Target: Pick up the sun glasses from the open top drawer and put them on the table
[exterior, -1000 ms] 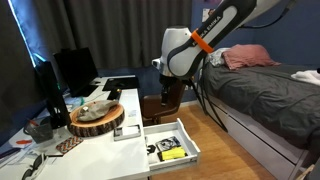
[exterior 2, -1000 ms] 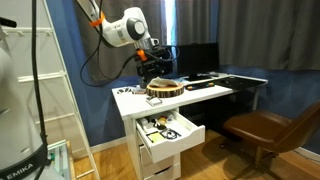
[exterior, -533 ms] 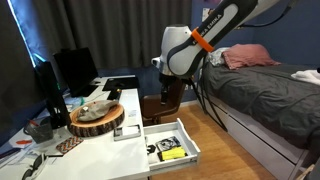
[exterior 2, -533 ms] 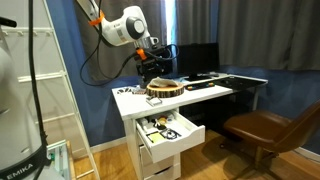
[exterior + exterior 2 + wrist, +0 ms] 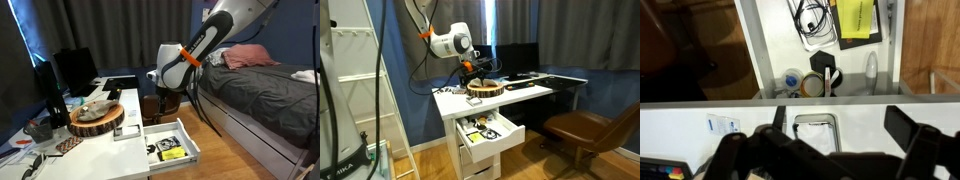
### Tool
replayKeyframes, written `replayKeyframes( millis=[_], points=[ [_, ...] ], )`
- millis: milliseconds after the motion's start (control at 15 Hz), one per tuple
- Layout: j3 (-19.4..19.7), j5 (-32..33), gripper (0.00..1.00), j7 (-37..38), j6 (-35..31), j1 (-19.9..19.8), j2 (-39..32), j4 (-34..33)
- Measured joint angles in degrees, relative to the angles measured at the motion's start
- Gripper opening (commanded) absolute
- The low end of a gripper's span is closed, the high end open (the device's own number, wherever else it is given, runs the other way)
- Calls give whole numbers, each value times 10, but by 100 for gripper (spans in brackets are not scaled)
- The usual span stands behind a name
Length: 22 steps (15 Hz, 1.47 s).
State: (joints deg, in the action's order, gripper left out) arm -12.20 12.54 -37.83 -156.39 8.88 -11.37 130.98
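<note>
White top drawer [image 5: 775, 40], white table [image 5: 680, 115], yellow-and-black flat object [image 5: 857, 18] (arm [image 5: 215, 30] white, orange-banded)

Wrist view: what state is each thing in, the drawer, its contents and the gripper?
Drawer: open, pulled out from under the table.
Glasses: lying in the drawer, not gripped.
Yellow-and-black object: lying flat in the drawer, beside the glasses.
Gripper: open, empty, above the drawer and clear of it.

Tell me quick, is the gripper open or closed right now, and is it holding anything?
Gripper: open, jaws spread wide in the wrist view, holding nothing.
</note>
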Motion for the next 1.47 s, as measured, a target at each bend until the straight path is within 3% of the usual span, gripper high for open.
replayKeyframes(
  millis=[400, 1000, 1467],
  points=[
    [-6, 4, 100, -81, -75, -7, -130, -65],
    [-21, 16, 100, -132, -165, -27, -291, -154],
    [-35, 25, 100, -147, -176, -45, -333, -182]
  ],
)
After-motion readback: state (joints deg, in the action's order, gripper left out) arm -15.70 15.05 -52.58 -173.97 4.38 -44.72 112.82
